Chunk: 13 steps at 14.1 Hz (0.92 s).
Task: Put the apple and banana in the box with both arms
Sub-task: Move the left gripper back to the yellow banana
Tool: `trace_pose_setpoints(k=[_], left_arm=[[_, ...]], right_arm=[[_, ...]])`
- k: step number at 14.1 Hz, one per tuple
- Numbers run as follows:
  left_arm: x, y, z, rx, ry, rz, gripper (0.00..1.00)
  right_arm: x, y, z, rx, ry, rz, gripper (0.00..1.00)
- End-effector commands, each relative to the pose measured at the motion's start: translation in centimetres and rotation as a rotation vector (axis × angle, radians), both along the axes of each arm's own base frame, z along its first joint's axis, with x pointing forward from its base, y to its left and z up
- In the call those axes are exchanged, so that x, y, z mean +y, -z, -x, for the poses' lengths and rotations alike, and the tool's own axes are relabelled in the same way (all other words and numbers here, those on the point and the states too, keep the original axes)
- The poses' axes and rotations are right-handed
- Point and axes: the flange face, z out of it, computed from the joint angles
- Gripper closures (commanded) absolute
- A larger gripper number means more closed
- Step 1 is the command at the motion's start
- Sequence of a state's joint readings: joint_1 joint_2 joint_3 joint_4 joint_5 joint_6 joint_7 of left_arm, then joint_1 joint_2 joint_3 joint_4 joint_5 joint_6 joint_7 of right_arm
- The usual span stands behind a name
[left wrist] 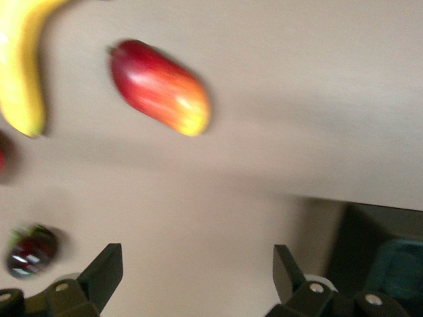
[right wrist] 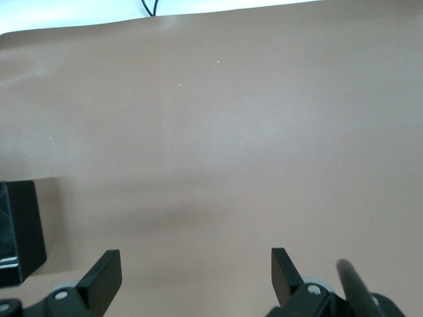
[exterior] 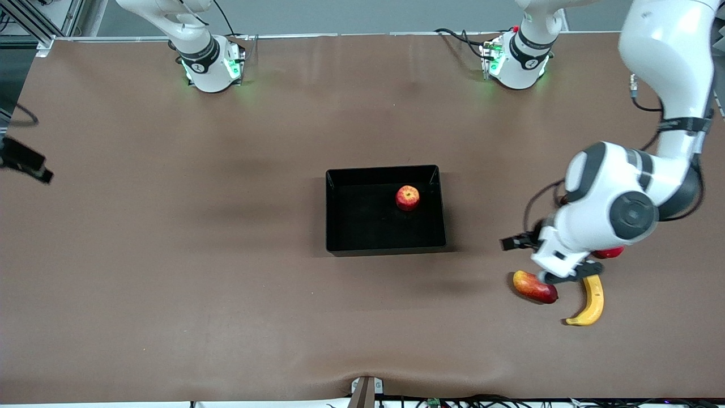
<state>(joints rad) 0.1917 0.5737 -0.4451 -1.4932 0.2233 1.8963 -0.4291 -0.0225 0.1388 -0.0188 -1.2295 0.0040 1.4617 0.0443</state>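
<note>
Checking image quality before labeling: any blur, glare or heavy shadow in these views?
Left wrist view: smeared, the banana and mango have soft edges. Right wrist view: sharp, even light on bare table. Front view: sharp; soft shadow patches on the table, green glow at both arm bases, apple clear inside the glossy black box.

A robotics lab, two white jointed arms (exterior: pixel 623 204) bolted by green-lit bases (exterior: pixel 212 68) along one edge of a wide table (exterior: pixel 170 255) under a plain brown cover, loose cables (exterior: pixel 459 37) by the bases, aluminium framing (exterior: pixel 39 20) at the corner
</note>
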Motion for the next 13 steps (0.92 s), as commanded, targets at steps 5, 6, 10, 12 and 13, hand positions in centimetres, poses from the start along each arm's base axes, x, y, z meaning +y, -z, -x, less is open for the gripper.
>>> trace_pose_setpoints(k=[5,6,10,12,13], left_arm=[[10.1,4.7,-3.2,-0.111,0.271,-0.01,0.0],[11.2,5.7,-3.6,-0.12,0.266,-0.015,0.0],[14.9,7.9,-4.4,-0.166,0.402,-0.043,0.0],[15.9,9.3,-4.9,-0.192,0.44,-0.058,0.0],[16.0,9.9,-5.0,-0.204,0.46,-0.064,0.06]], right_arm=[[0.7,4.0,5.1,0.039,-0.031,0.02,0.0],[1.5,4.6,6.0,0.012,-0.047,0.022,0.0],[1.3,4.0,5.7,-0.014,-0.059,0.028,0.0],[0.7,3.6,4.3,-0.002,-0.074,0.034,0.0],[0.3,3.8,4.2,0.016,-0.09,0.035,0.0]])
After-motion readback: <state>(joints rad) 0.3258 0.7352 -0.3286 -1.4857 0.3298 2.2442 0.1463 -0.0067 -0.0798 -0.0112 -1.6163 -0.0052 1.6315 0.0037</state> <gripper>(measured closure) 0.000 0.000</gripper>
